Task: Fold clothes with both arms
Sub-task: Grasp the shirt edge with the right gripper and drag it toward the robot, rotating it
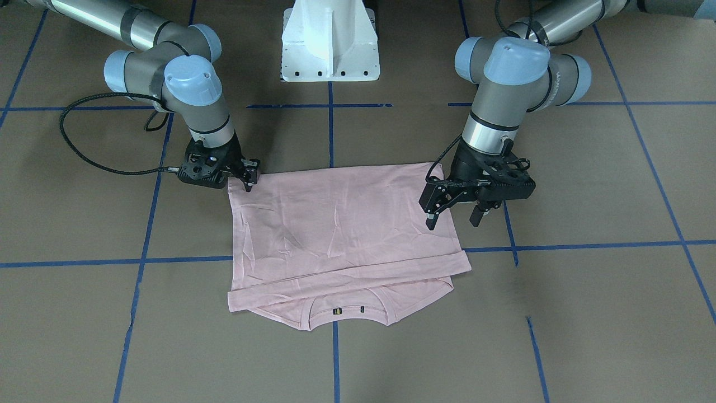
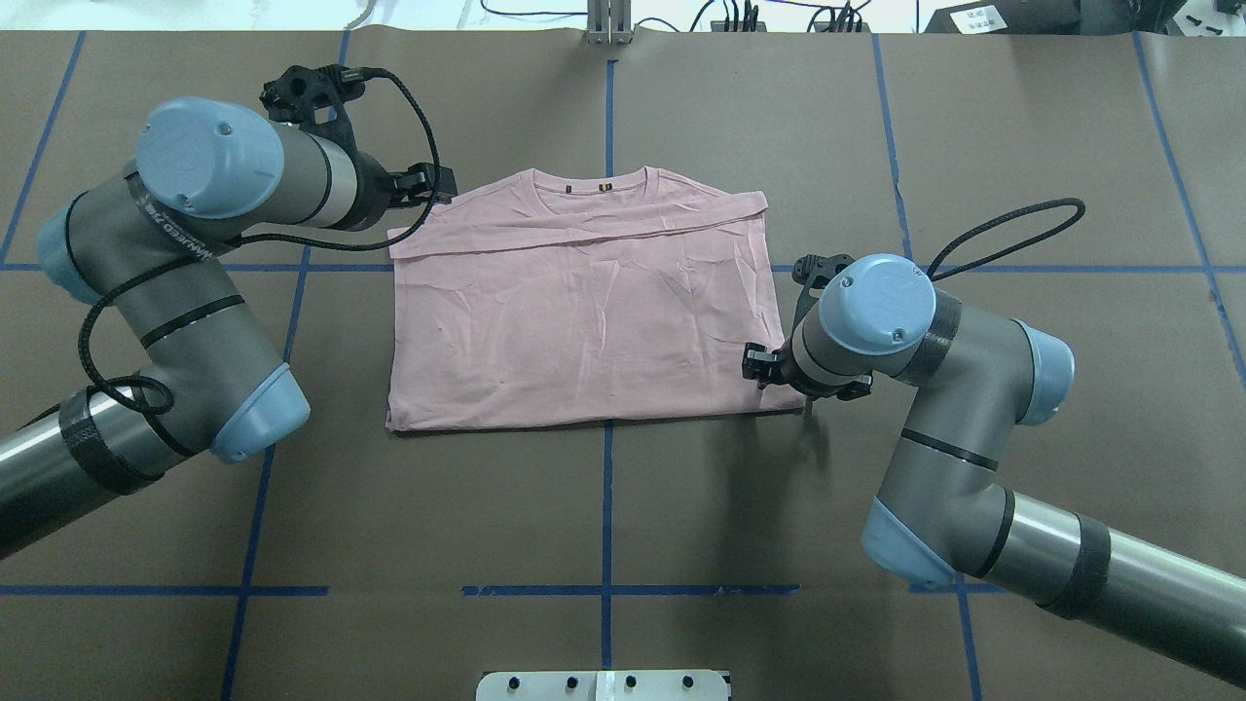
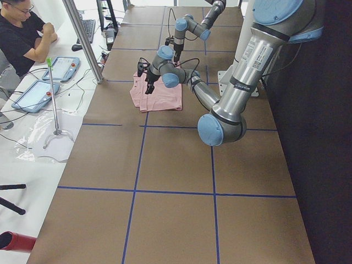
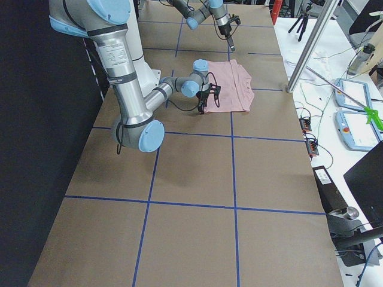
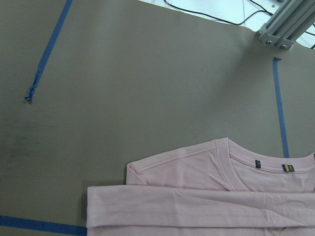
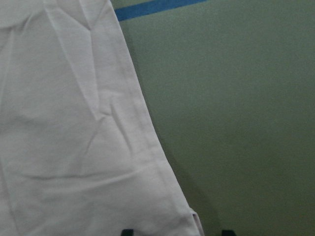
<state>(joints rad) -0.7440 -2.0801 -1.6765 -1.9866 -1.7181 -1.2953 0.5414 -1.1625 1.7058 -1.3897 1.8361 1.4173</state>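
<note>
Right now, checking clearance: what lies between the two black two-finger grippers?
Only the folded pale pink T-shirt, lying flat; the overhead view shows it.

Pale pink T-shirt [image 5: 206, 201] at lower right, flat on brown desk [image 5: 147, 73]. Ribbed neck [image 5: 236, 155] faces the top edge, with two small tags [image 5: 258, 164] inside it. Folded band crosses just below. Blue tape lines [image 5: 49, 49] at left, right and bottom. Aluminium frame [image 5: 288, 27] in top right corner.
</note>
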